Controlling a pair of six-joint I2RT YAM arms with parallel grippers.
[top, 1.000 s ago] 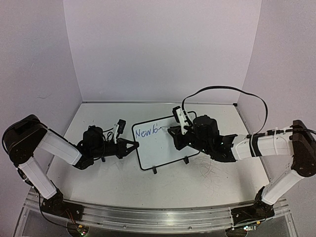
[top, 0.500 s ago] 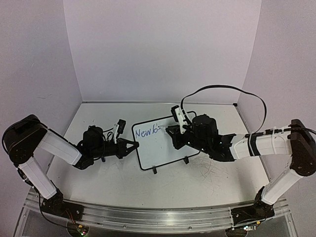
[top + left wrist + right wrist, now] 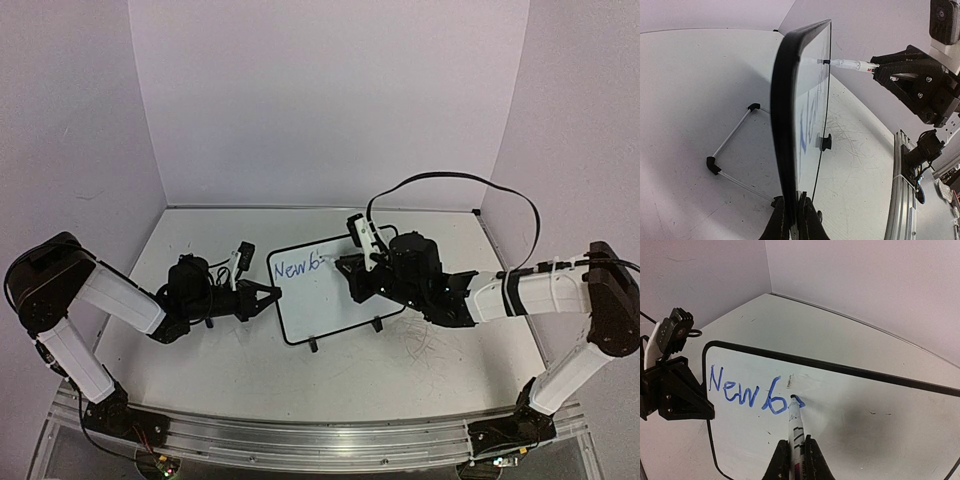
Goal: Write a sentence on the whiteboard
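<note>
Whiteboard (image 3: 335, 295) gained a stroke after "New b", so my sentence (image 3: 740, 390) advances; right gripper (image 3: 795, 462) clamps the marker (image 3: 795, 427), left gripper (image 3: 794, 225) clamps the whiteboard.

The whiteboard (image 3: 865, 415) has a smooth, glossy white face in a slightly shiny black plastic frame (image 3: 840, 368), its wire stand (image 3: 732, 135) is thin bright metal with black plastic corner caps, the marker (image 3: 847, 64) has a pale translucent plastic barrel, and the counter (image 3: 400, 375) is matt white, scuffed with grey scratches.
</note>
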